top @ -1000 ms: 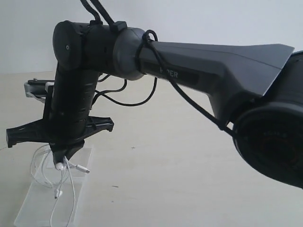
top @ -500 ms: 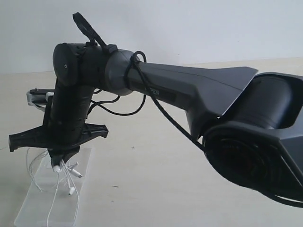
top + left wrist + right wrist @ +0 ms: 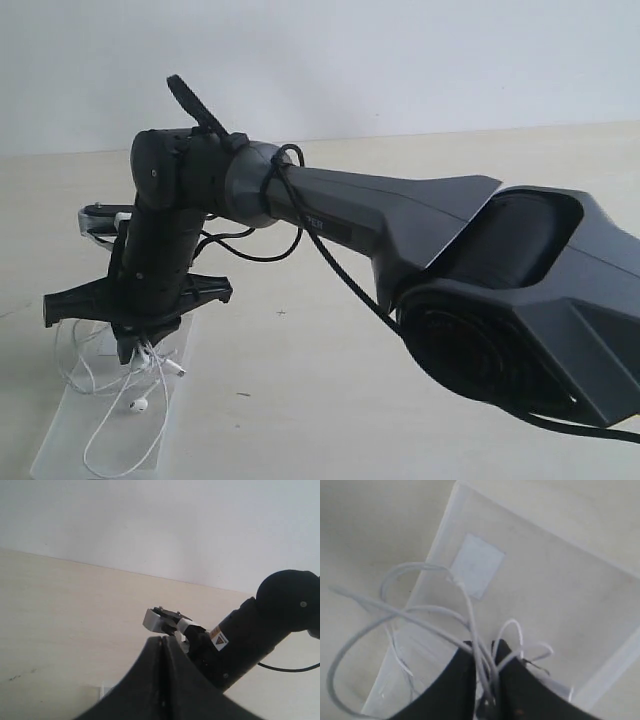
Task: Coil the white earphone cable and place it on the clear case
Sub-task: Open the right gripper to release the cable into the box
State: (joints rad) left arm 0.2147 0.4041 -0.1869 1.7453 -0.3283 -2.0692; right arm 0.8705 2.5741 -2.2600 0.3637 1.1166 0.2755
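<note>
1. Nearest the exterior camera, the clear case (image 3: 60,450) lies flat on the worktop (image 3: 330,400). The white earphone cable (image 3: 137,404) sits over it in loose, uneven loops rather than a tight coil. On the left of the exterior view, one loop overhangs the case's edge. Loops this springy could relax and slide off onto the worktop.
2. Just beyond, the right end effector (image 3: 132,352) hangs over the far part of the case. Its fingers are narrowly apart, with several strands threaded through the gap. I cannot tell whether they pinch the cable or merely bracket it. If it rises with a strand caught on a finger, the whole bundle could be dragged off the case.
3. The case looks light and nothing holds it down. A tug on the wire or a brush from a fingertip could skid it sideways.
4. Out of the exterior view, the left end effector (image 3: 162,642) is closed on nothing and faces the right arm (image 3: 240,635). Any move inward risks the two arms meeting.
</note>
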